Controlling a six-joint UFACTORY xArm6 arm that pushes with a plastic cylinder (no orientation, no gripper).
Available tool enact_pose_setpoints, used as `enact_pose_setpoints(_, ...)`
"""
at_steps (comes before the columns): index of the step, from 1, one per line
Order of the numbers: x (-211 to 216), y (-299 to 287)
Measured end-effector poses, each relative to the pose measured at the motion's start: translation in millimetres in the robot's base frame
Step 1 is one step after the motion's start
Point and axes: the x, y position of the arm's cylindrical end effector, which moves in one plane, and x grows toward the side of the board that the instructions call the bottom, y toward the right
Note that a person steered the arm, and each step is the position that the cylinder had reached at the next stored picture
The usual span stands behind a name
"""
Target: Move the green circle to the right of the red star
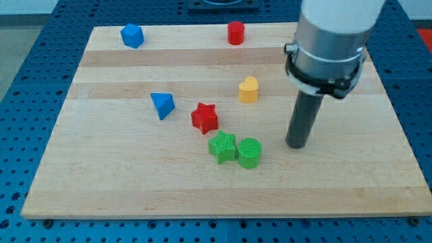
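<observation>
The green circle (pixel 249 152) stands on the wooden board just below the middle, touching the green star (pixel 223 146) on its left. The red star (pixel 204 117) sits above and to the left of both, close to the green star. My tip (pixel 296 144) rests on the board to the right of the green circle, with a gap about one block wide between them. The rod rises from the tip to the grey arm body at the view's top right.
A yellow heart (pixel 248 89) lies above the green pair. A blue triangle (pixel 163 104) lies left of the red star. A blue block (pixel 132 35) and a red cylinder (pixel 235 32) stand near the board's top edge.
</observation>
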Motion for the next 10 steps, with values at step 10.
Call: enact_pose_setpoints(10, 10, -116)
